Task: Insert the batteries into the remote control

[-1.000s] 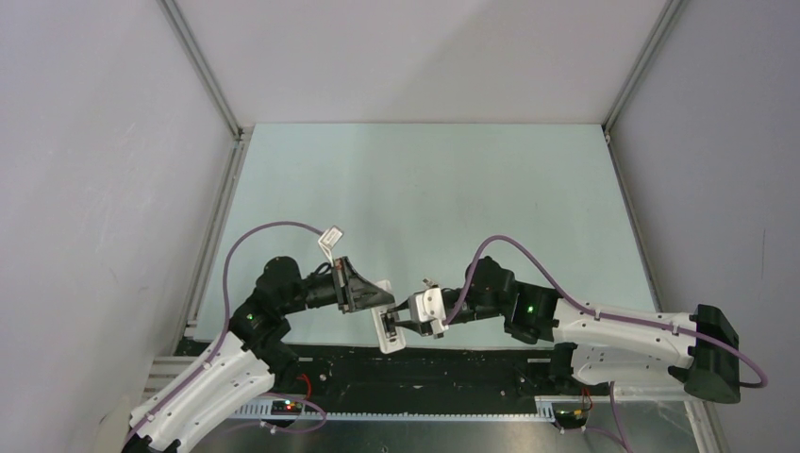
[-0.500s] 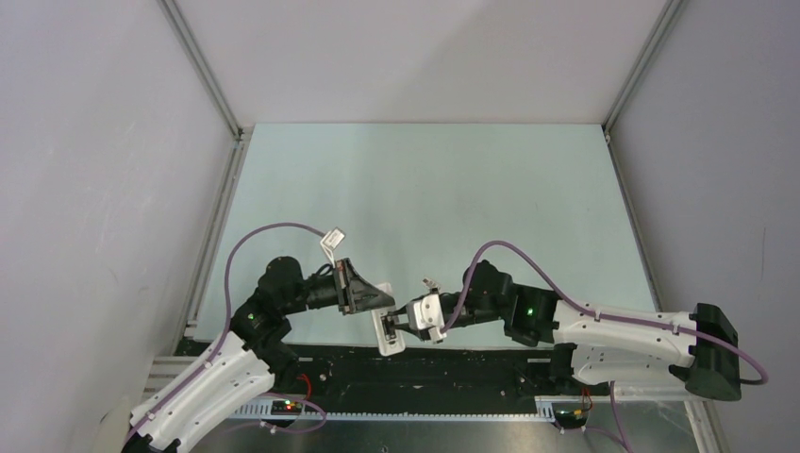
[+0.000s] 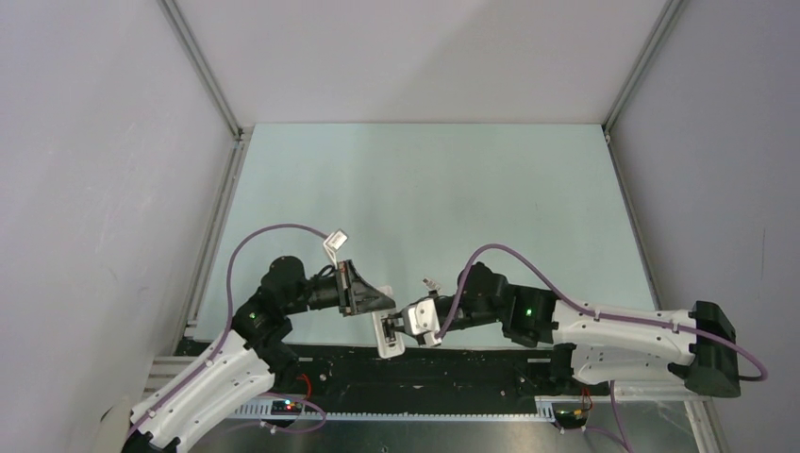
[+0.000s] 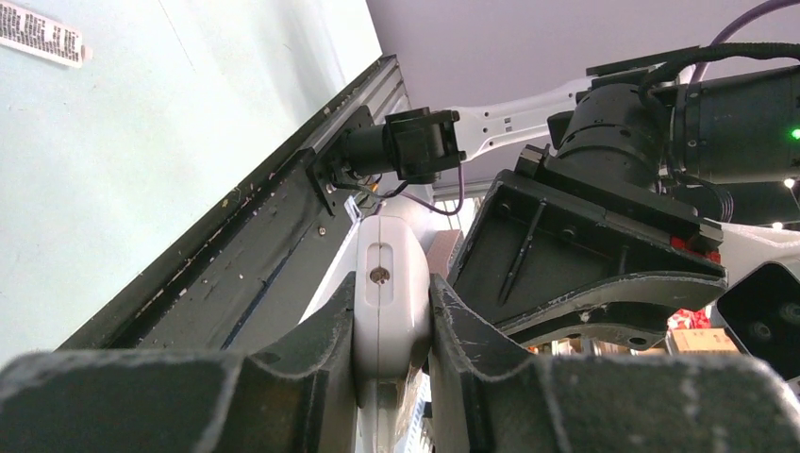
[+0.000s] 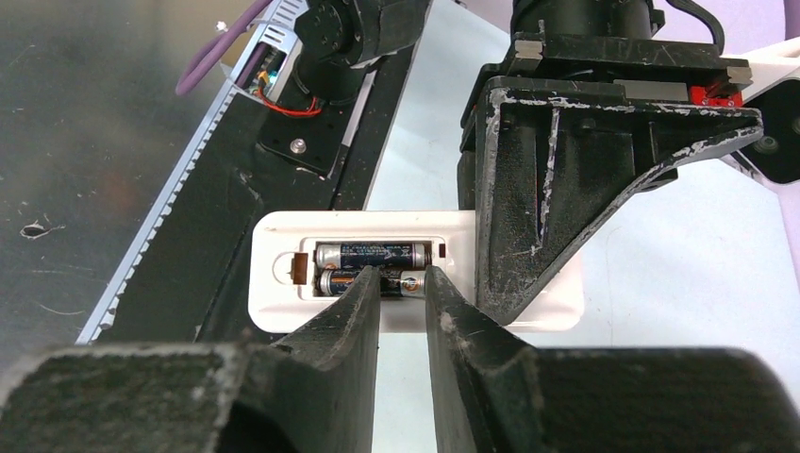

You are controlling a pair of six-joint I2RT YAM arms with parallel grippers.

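Two small dark cylindrical batteries (image 5: 373,255) sit in the slim white remote control (image 5: 274,310)'s recess; the left end effector (image 4: 391,294) clenches its sides as a vice. Narrowed, the right end effector (image 5: 403,283) straddles the nearer one, perhaps seating it; whether it grips I cannot tell.

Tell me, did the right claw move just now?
Yes. The right claw came a little nearer the black rail that runs below it in the top view.

White remote control (image 5: 377,225), dark batteries (image 5: 373,255) (silvery ends, blue print), pale green table (image 3: 425,189).
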